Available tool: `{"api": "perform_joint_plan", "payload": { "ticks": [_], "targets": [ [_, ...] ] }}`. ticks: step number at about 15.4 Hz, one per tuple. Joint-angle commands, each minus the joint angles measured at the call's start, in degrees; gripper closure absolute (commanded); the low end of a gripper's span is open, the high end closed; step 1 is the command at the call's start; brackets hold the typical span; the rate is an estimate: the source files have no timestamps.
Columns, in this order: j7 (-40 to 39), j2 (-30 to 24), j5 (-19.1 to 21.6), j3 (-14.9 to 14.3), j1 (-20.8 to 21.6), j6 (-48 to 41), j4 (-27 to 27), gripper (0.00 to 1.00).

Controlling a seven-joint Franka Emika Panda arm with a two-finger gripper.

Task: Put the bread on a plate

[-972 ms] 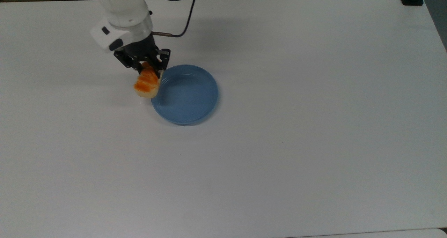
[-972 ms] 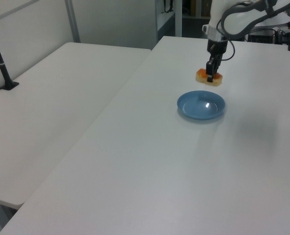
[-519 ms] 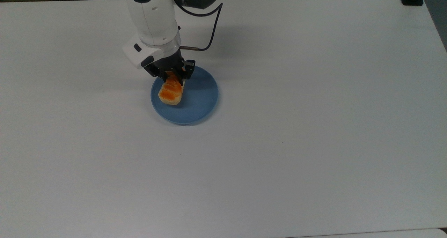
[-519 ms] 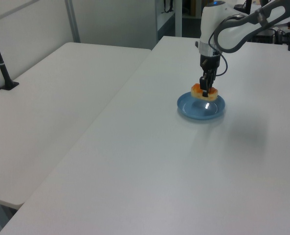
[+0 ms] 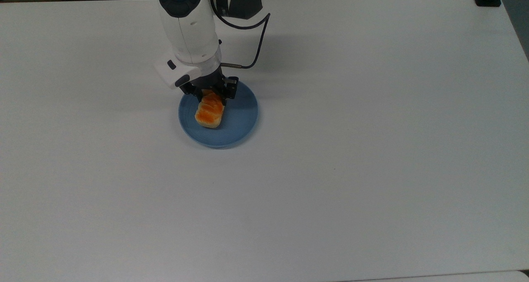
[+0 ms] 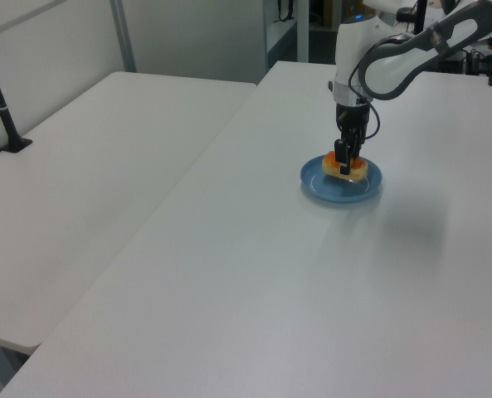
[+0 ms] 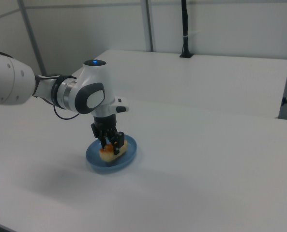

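**Bread over the plate, being let go**

The bread (image 5: 209, 113) sits inside the light-blue plate (image 5: 241, 125), toward the top view's left. The gripper (image 5: 211, 95) is opening around its far end. Plate's on a plain white table (image 5: 372, 149).

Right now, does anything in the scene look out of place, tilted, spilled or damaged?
Nothing stands out. The bread is over the plate, inside its rim, with the gripper opening around it. The plate sits flat on the white table, with no crumbs or spills visible.
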Motion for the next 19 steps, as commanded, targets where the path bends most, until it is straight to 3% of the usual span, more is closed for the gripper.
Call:
{"api": "perform_joint_plan", "payload": {
  "ticks": [1,5,7,10,14,17,19],
  "targets": [
    [3.06,0.23,-0.69,-0.25,0.60,0.55,0.85,0.00],
    [3.06,-1.00,-0.69,-0.25,0.43,-0.41,1.90,0.00],
    [2.97,-4.33,-0.60,-0.51,-0.01,-2.77,2.43,0.00],
    [1.83,-8.55,-0.78,-1.74,-0.63,-16.97,10.57,0.00],
    [-2.03,-11.71,-0.78,-5.52,-0.11,-38.17,24.29,0.00],
    [-2.57,-15.84,-1.13,-8.24,2.43,-42.16,26.60,0.00],
    [-2.74,-17.96,-1.04,-14.20,8.22,-42.87,26.60,0.00]
  ]
}}
